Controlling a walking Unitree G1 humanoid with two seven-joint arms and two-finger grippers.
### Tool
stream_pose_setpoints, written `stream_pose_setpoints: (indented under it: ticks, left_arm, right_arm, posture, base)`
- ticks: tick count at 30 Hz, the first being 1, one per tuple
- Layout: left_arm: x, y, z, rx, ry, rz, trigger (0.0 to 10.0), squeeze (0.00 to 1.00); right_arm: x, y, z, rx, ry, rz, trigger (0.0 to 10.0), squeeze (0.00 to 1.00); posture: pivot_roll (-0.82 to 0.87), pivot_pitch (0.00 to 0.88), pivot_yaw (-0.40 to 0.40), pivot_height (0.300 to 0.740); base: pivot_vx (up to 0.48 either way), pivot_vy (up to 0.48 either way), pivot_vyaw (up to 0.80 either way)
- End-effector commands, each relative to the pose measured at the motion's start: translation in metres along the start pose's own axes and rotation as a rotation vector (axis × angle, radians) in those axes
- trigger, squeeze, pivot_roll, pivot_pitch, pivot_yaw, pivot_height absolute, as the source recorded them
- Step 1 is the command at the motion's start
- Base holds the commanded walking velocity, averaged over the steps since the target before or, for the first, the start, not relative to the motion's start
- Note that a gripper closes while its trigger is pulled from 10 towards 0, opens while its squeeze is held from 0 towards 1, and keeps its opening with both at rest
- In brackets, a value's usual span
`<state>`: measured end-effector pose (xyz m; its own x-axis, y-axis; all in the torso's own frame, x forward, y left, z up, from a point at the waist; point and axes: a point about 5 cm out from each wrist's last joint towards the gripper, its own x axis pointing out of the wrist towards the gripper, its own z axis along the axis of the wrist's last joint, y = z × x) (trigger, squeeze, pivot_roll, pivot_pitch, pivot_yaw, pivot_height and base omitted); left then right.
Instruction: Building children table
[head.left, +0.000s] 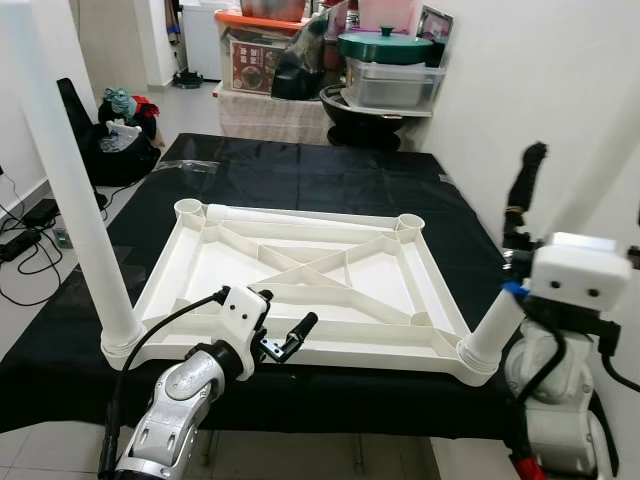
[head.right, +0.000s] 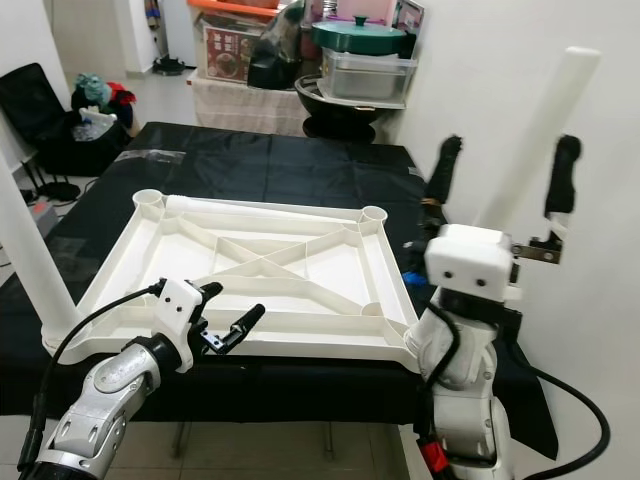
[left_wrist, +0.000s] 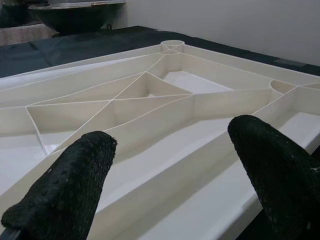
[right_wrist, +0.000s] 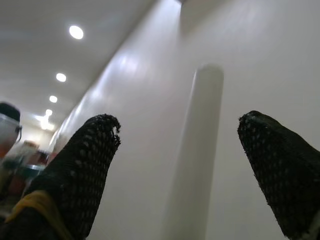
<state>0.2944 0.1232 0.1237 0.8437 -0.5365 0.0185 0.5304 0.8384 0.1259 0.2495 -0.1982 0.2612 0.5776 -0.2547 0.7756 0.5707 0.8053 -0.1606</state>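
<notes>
Children table: white plastic, upside down on the black-covered tabletop, ribbed underside up with X bracing. Two legs fitted: one at 8 o'clock, one at 4 o'clock. Two far sockets open. Left end effector spread, at the near edge, 6 o'clock. Right end effector spread either side of the right leg, not touching.

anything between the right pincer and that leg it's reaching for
Nothing visible. The right pincer is open, a finger on each side of the leaning white leg at the tabletop's near right corner. The right wrist view shows the leg between the fingers, with only wall behind.
</notes>
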Motion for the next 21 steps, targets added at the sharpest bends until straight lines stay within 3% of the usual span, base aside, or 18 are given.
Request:
stream_pose_setpoints:
  ticks: [1, 6, 7, 13, 18, 19, 21]
  left_arm:
    - [0.002, -0.001, -0.001, 0.015, 0.007, -0.011, 10.0, 0.00]
    - [0.001, 0.000, 0.000, 0.017, 0.008, -0.009, 10.0, 0.00]
    - [0.000, 0.000, -0.001, 0.019, 0.009, -0.006, 10.0, 0.00]
    - [0.000, 0.000, -0.001, 0.019, 0.010, -0.002, 10.0, 0.00]
    - [0.000, -0.001, -0.002, 0.017, 0.011, -0.001, 10.0, 0.00]
    - [0.000, -0.001, -0.002, 0.017, 0.012, -0.003, 10.0, 0.00]
    - [-0.001, -0.002, -0.002, 0.017, 0.012, -0.003, 10.0, 0.00]
  right_arm:
    - [-0.006, 0.005, -0.029, 0.104, 0.219, 0.001, 10.0, 0.00]
    - [-0.014, 0.010, -0.048, 0.188, 0.382, -0.009, 10.0, 0.00]
    - [-0.022, 0.010, -0.065, 0.241, 0.514, -0.035, 10.0, 0.00]
    - [-0.032, 0.001, -0.092, 0.302, 0.703, -0.136, 10.0, 0.00]
    - [-0.039, 0.005, -0.099, 0.348, 0.775, -0.111, 10.0, 0.00]
    - [-0.045, 0.014, -0.101, 0.390, 0.812, -0.030, 7.8, 0.00]
    - [-0.047, 0.018, -0.101, 0.402, 0.821, 0.007, 7.8, 0.00]
  posture:
    - [0.04, 0.000, -0.101, 0.740]
    - [0.05, 0.000, -0.105, 0.740]
    - [0.05, 0.000, -0.109, 0.740]
    - [0.05, 0.000, -0.113, 0.740]
    - [0.05, 0.000, -0.113, 0.740]
    - [0.04, 0.000, -0.114, 0.740]
    - [0.04, 0.000, -0.114, 0.740]
  base:
    - [0.000, 0.000, 0.00]
    - [0.000, 0.000, 0.00]
    - [0.000, 0.000, 0.00]
    - [0.000, 0.000, 0.00]
    - [0.000, 0.000, 0.00]
    - [0.000, 0.000, 0.00]
    - [0.000, 0.000, 0.00]
